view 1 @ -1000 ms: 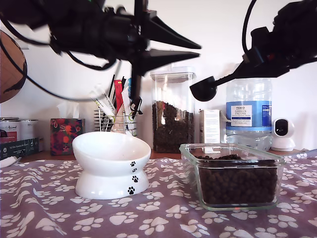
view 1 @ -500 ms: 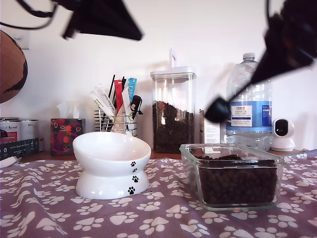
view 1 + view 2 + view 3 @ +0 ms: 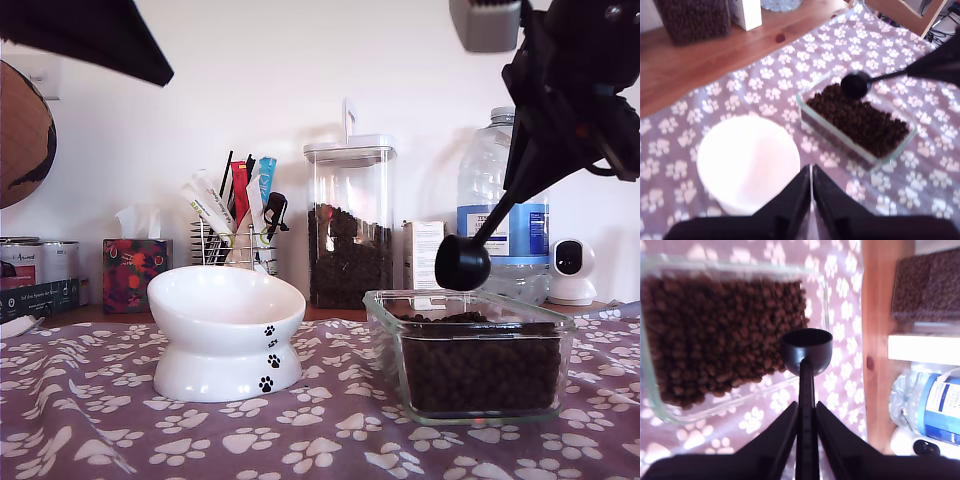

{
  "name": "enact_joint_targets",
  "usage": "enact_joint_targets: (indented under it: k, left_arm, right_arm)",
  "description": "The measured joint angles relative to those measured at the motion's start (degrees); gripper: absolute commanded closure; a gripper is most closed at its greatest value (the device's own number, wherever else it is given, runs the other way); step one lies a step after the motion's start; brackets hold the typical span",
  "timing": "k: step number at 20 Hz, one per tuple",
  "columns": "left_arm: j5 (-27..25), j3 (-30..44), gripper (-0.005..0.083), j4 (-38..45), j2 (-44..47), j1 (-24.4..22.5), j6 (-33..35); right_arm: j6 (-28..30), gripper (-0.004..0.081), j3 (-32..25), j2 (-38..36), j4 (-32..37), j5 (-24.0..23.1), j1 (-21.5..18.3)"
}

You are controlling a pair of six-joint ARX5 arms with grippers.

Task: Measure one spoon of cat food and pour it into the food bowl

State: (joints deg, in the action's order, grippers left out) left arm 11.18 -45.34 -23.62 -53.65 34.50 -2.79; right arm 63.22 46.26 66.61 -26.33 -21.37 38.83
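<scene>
while my second gripper (image 3: pixel 804 425) pinches the handle of the spoon (image 3: pixel 463 262), the round scoop hangs just above the near-back rim of the glass dish (image 3: pixel 388 340), at the exterior view's right. scoop tilts down from the handle; its inside cannot be read from the exterior view, and the second wrist view shows it dark, with no pellets clearly inside. cat food (image 3: pixel 480 368) fills the dish nearly to the rim. bowl (image 3: pixel 226 330), white with black paw prints, sits on the paw-print cloth (image 3: pixel 120 440) at the exterior view's left of the dish, apart from it, no kibble seen in it in the first wrist view. my first gripper (image 3: pixel 811 187) is above the bowl, fingers pressed together, nothing between them.
</scene>
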Motion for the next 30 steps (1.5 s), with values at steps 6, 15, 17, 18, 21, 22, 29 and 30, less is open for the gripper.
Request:
enact_joint_targets:
  k: [6, 15, 17, 18, 21, 22, 29, 30]
  left_arm:
    - [-0.22, 1.88, 0.0793, 0.37, 0.26, 1.92, -0.02]
    - [-0.20, 1.88, 0.0793, 0.90, 0.31, 3.76, -0.02]
    - [-0.20, 1.88, 0.0793, 0.92, 0.31, 3.76, -0.02]
    - [-0.22, 1.88, 0.0793, 0.87, 0.31, 3.76, -0.02]
    - [-0.20, 1.88, 0.0793, 0.87, 0.31, 3.76, -0.02]
    - [-0.20, 1.88, 0.0793, 0.87, 0.31, 3.76, -0.02]
    - [-0.20, 1.88, 0.0793, 0.70, 0.31, 3.76, -0.02]
    - [-0.22, 1.88, 0.0793, 0.63, 0.31, 3.76, -0.02]
  right_arm:
    - [12.68, 0.0783, 0.70, 7.63, -1.20, -6.38, 2.71]
    - [14.67, 0.0783, 2.08, 12.07, -1.40, -8.17, 8.20]
    - [13.25, 0.0783, 2.08, 12.07, -1.57, -8.15, 8.59]
    - [12.41, 0.0783, 2.08, 12.07, -1.57, -8.17, 8.70]
    - [7.26, 0.0783, 2.08, 12.07, -2.05, -8.20, 8.90]
    - [4.74, 0.0783, 2.12, 12.07, -2.08, -8.15, 8.90]
    - [-8.11, 0.0783, 3.91, 12.13, -4.72, -7.54, 8.90]
    - [-9.66, 0.0783, 4.22, 12.22, -5.01, -7.30, 8.90]
